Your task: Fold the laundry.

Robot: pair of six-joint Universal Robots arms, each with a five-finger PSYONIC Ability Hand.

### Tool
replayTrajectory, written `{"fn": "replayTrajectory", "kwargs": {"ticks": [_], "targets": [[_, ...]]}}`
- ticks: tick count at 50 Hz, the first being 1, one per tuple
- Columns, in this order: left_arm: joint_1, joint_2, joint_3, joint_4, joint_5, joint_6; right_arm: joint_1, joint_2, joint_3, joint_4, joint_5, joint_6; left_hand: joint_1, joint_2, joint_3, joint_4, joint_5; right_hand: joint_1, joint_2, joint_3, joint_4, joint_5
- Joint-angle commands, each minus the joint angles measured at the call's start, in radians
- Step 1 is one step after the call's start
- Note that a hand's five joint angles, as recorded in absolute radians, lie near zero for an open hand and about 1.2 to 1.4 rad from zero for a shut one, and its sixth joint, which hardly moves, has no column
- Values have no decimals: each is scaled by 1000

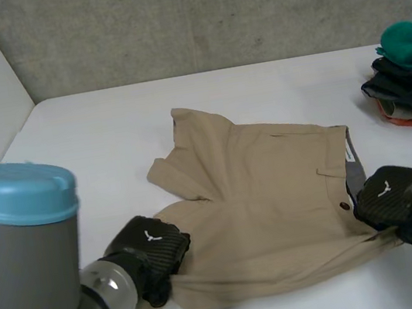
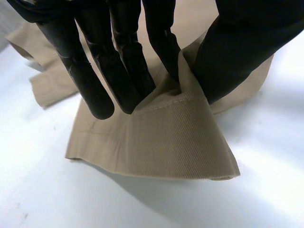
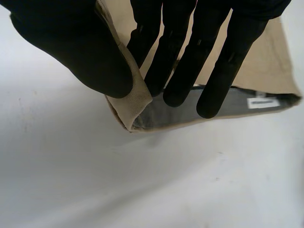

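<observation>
Tan cotton shorts (image 1: 273, 183) on white table (image 1: 108, 131), left hand (image 1: 152, 249) pinching leg hem, right hand (image 1: 390, 200) pinching waistband, prob. to fold over

one pair of tan shorts (image 1: 267, 192) with two legs, on one white table (image 1: 93, 133); it has one button (image 1: 343, 206) at the waistband and one white label (image 3: 262, 102) inside it. two black hands are on the shorts: one left hand (image 1: 149, 251) and one right hand (image 1: 390, 200). one pile of clothes (image 1: 409, 75) is at the table's far right, with three colours to count: one green piece (image 1: 411, 39), one dark piece (image 1: 407, 87), one orange piece (image 1: 404, 119); whether more lie beneath cannot be told
</observation>
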Motion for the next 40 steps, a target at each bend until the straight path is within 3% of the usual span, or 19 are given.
{"fn": "replayTrajectory", "kwargs": {"ticks": [1,10,17,23,27,40], "targets": [[17,-179,95,144,-7,50,12,152,-36,-150,32,102,242,204,212,197,246,310,225,202,195,213],[40,-317,267,377,-12,68,70,243,-148,-314,93,233,242,204,212,197,246,310,225,202,195,213],[54,-414,370,575,-4,160,86,275,-214,-493,138,327,242,204,212,197,246,310,225,202,195,213],[74,-527,464,820,4,221,113,356,-280,-651,152,344,242,204,212,197,246,310,225,202,195,213],[97,-618,550,911,4,241,138,438,-339,-745,162,339,242,204,212,197,246,310,225,202,195,213],[138,-903,889,952,155,246,146,705,-543,-1061,274,261,242,204,212,197,246,310,225,202,195,213]]}}
